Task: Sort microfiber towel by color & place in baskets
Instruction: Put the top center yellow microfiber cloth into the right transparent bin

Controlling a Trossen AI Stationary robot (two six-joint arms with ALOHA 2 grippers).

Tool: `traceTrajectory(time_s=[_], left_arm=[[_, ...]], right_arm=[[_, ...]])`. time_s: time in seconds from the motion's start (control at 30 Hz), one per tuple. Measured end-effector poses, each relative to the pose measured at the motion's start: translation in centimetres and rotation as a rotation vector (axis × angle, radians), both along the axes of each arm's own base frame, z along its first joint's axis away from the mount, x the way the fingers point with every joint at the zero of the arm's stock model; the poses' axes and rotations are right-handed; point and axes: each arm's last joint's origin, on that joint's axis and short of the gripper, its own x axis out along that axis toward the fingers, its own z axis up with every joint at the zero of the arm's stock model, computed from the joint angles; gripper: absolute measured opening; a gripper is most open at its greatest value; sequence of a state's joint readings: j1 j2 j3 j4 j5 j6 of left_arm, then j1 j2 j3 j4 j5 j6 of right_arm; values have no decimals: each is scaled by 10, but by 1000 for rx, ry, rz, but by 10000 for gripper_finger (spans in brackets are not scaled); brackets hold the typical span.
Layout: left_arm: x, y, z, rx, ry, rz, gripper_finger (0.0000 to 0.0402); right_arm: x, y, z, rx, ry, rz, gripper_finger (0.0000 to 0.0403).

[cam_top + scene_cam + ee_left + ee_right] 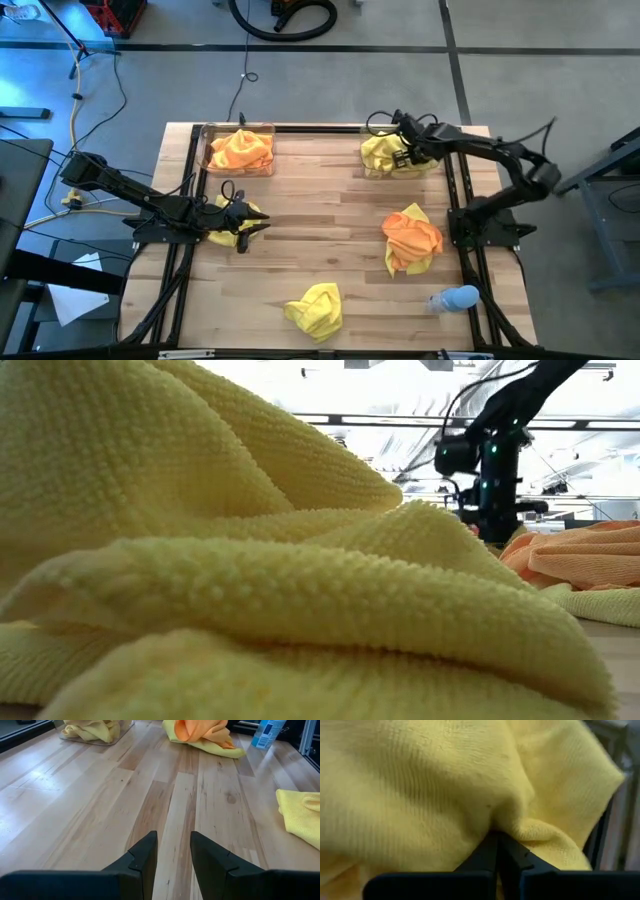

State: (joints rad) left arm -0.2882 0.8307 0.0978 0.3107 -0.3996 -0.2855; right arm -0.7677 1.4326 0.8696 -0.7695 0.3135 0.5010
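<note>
Broadly, the wooden table [330,215] carries two clear baskets along its far edge: the basket at eleven o'clock [208,150] holds orange cloth bunched together, and the basket at one o'clock [368,168] holds a yellow towel [385,153].

Loose on the boards are three more lots of cloth. An orange towel lying over a yellow one [411,240] sits at three o'clock, a lone yellow towel [314,307] at six o'clock near the front edge, and another yellow towel [226,220] at nine o'clock, under the left arm's tip. A pale blue rounded object [455,298] rests at five o'clock.

The right gripper [499,851] is over the one o'clock basket, its fingers pinched together on a fold of that yellow towel, as its wrist view shows.

The left gripper [173,854] is low at nine o'clock, fingers a little apart with bare wood between them, gripping nothing.

These towels look light, limp and fuzzy, so they should crumple and drape rather than keep shape, and the pile should give good friction. A raised ridge or peak of a fold is likely the best hold; a pinch on the stacked pair risks catching both layers.
</note>
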Motion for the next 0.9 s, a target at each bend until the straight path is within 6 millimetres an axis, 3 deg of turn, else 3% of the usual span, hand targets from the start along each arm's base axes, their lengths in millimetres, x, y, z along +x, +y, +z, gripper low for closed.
traceTrajectory(time_s=[0.2, 0.4, 0.53, 0.7, 0.8, 0.9], left_arm=[[0, 0, 0, 0, 0, 0, 106], [0, 0, 0, 0, 0, 0, 106], [0, 0, 0, 0, 0, 0, 106], [0, 0, 0, 0, 0, 0, 106], [0, 0, 0, 0, 0, 0, 106], [0, 0, 0, 0, 0, 0, 106]], right_arm=[[2, -7, -20, 78, 46, -29, 1], [2, -7, -19, 80, 38, -28, 1], [-2, -3, -5, 75, 29, -28, 1], [-5, 1, 29, 5, -44, -24, 0], [-1, 4, 49, -70, -110, -8, 0], [10, 3, 55, -138, -189, 28, 0]])
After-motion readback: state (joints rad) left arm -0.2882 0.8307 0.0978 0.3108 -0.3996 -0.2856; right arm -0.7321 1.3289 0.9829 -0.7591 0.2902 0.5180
